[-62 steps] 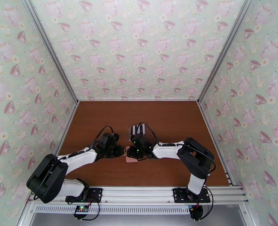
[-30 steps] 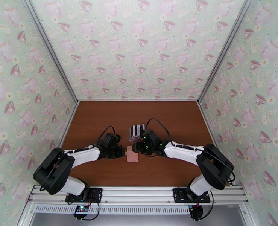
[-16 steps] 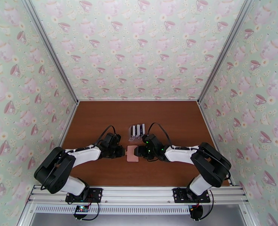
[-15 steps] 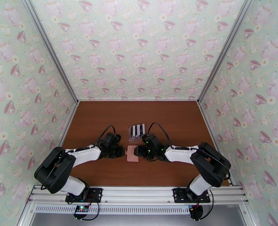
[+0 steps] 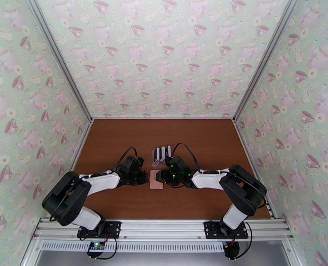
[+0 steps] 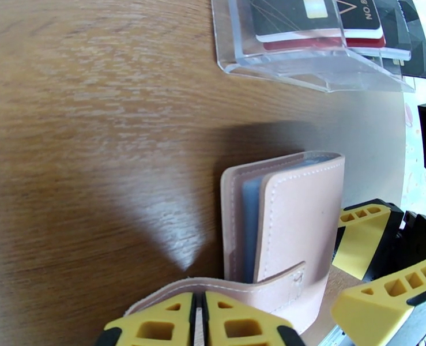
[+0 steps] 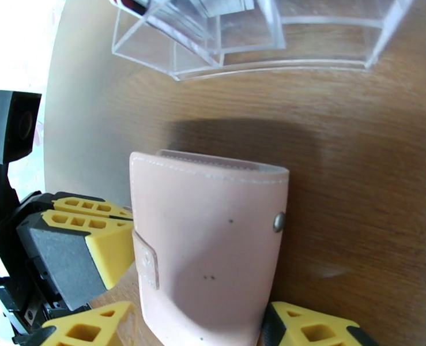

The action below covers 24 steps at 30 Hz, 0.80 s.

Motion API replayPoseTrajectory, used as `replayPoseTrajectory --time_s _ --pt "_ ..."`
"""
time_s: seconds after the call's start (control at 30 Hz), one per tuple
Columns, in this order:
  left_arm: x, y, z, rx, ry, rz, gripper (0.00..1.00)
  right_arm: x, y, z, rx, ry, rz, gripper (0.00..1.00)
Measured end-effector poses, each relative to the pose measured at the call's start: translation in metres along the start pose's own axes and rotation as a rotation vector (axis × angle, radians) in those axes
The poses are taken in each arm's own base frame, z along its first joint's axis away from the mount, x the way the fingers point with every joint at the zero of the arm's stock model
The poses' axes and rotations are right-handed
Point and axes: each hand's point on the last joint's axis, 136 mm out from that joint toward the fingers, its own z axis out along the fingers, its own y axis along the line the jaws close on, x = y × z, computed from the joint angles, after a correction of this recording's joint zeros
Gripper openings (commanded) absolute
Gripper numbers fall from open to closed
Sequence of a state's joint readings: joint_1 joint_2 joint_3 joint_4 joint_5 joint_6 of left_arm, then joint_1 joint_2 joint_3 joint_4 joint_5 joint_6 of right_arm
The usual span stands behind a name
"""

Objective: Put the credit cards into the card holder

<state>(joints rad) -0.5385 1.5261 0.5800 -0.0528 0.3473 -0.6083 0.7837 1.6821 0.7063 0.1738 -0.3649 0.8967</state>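
R jaws moved in, open, straddling card holder (image 7: pixel 207 243); L jaws pinched shut on its tab (image 6: pixel 253 286).

Left pincer (image 5: pixel 144 178) and right pincer (image 5: pixel 160 176) are facing each other low over the worktop (image 5: pixel 119 138). Pink card holder (image 5: pixel 156 181) is lying between their tips. Clear card rack (image 5: pixel 162 155) is standing just beyond right pincer.

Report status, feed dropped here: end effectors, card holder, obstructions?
Left end effector shut on tab of card holder. Right end effector open, straddling card holder. Cards in clear rack. Nothing obstructing.
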Motion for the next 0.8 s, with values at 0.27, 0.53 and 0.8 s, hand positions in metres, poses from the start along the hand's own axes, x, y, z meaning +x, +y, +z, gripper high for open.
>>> replayPoseTrajectory --time_s 0.27,0.53,0.8 --pt "0.0 0.0 0.001 0.002 -0.003 -0.008 0.13 -0.006 -0.001 -0.004 -0.083 -0.031 0.065 0.59" --pt "-0.005 -0.002 0.004 0.016 -0.017 -0.013 0.13 -0.011 0.006 0.0 -0.167 -0.031 0.11 0.46" --pt "-0.007 -0.004 0.006 0.034 -0.027 -0.009 0.13 -0.013 0.021 -0.003 -0.236 -0.03 0.096 0.4"
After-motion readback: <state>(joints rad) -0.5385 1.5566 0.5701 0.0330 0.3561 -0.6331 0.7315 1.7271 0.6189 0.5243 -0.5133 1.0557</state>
